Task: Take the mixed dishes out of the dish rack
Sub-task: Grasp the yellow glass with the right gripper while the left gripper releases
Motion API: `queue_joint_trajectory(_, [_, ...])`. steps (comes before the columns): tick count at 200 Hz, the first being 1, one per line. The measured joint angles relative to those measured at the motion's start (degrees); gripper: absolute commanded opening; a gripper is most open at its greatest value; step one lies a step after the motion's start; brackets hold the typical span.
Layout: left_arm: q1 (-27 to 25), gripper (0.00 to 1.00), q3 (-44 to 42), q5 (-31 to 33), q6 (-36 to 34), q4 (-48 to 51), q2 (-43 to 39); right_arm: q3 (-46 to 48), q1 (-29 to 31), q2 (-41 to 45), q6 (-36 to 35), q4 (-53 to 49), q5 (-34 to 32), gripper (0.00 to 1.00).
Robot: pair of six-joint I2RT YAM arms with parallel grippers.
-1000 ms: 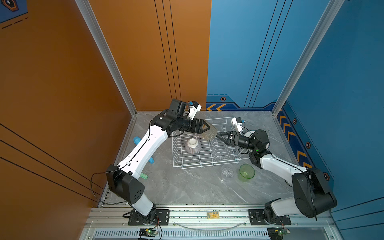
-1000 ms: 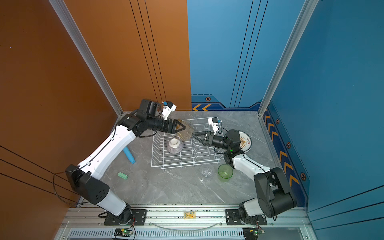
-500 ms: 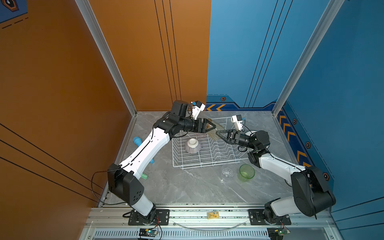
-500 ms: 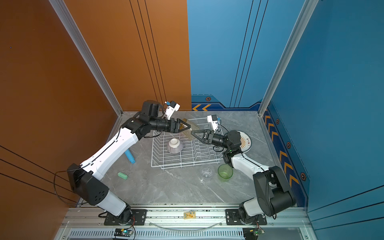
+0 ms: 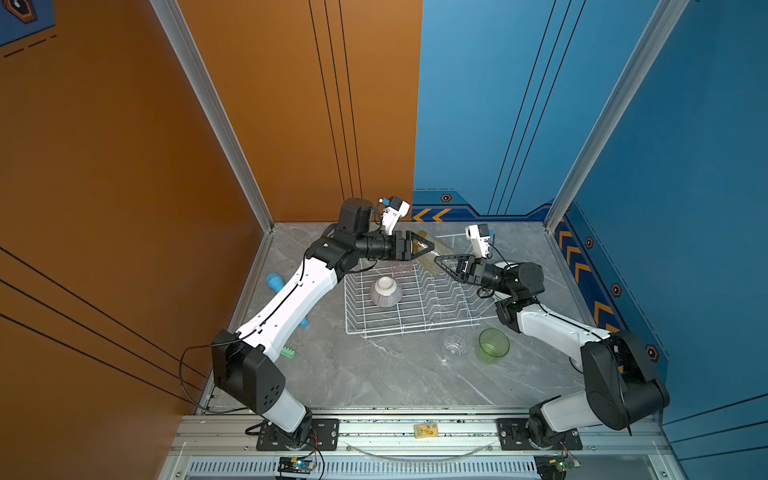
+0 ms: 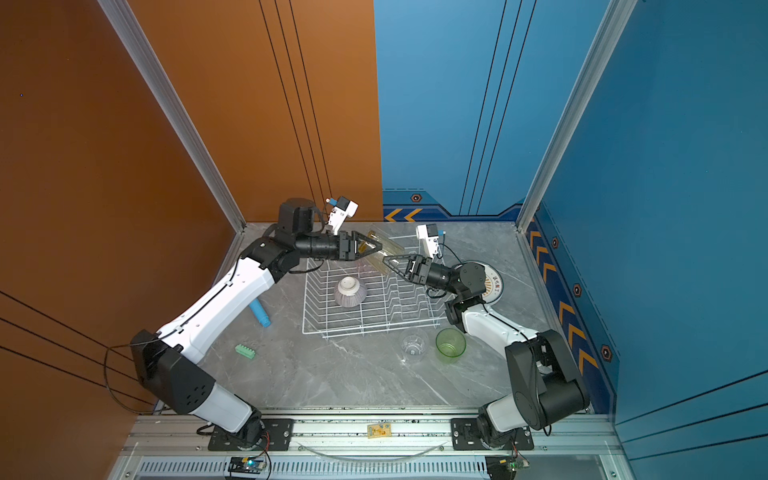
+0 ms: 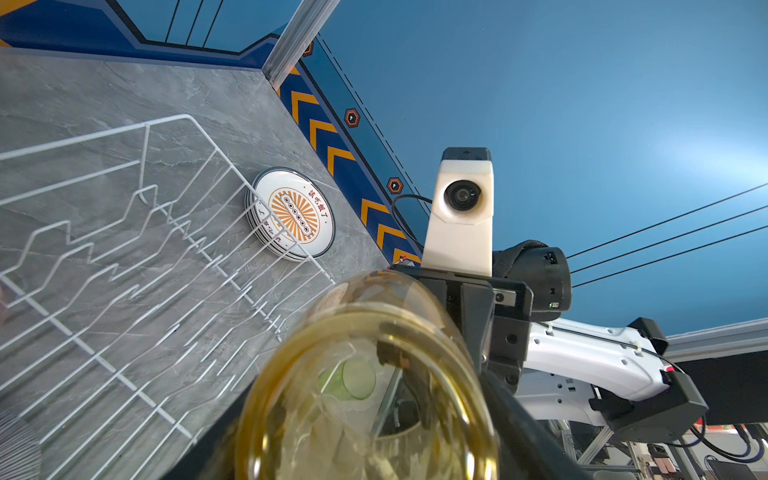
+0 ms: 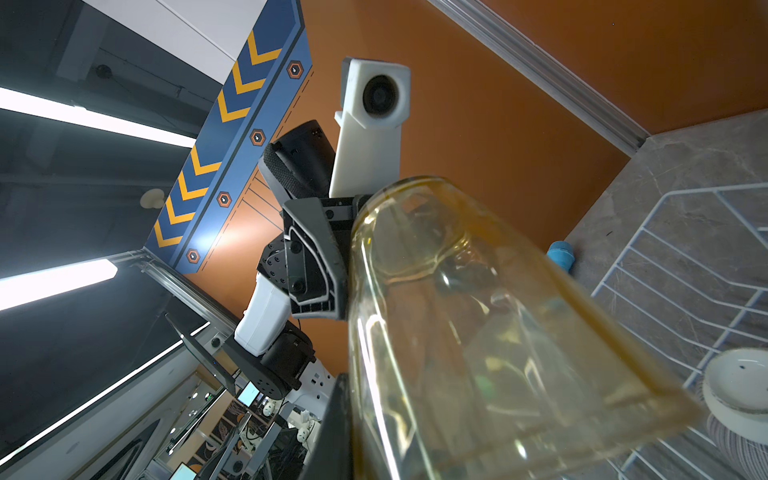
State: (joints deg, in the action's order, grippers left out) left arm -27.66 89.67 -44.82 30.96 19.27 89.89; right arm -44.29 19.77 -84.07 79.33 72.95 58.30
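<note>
**Gripping the yellow tumbler [image 6: 388, 252] from both ends**

Both grippers hold the yellow tumbler tilted in the air, over the far edge of the rack [image 5: 419, 305]. The left gripper [image 6: 374, 248] clasps its base end with wide-set jaws. The right gripper [image 6: 385, 260] is pinched tight on the wall at its mouth, with one finger inside the glass. Below the left gripper, a bowl [image 5: 385, 291] sits upside down in the rack. Outside the rack, a clear tumbler [image 5: 456, 345] and a green tumbler [image 5: 493, 345] stand near the right arm. Plates [image 6: 493, 287] lie stacked behind the right gripper's wrist.

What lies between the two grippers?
The yellow tumbler, tilted above the rack's far side: left gripper and right gripper both hold it. Both top views show this.
</note>
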Motion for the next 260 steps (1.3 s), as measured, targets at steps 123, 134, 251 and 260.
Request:
queue_joint_trajectory(123, [-0.7,0.79,-2.4,-1.7,0.0,-1.2,-3.0,-4.3,1.7,12.4,-21.2,-32.9,0.2,0.0])
queue_joint_trajectory(134, [-0.8,0.8,-2.8,-1.9,0.0,-1.3,-3.1,-4.7,2.0,13.1,-23.2,-35.8,0.1,0.0])
queue_joint_trajectory(251, [1.9,0.84,-8.6,1.2,-1.2,-1.8,-8.2,-9.6,4.9,18.6,-37.0,-61.2,0.0,0.0])
queue_joint_trajectory(260, [3.0,0.84,-8.9,2.1,-1.3,-1.7,-8.8,-10.3,5.1,18.6,-38.4,-63.8,0.0,0.0])
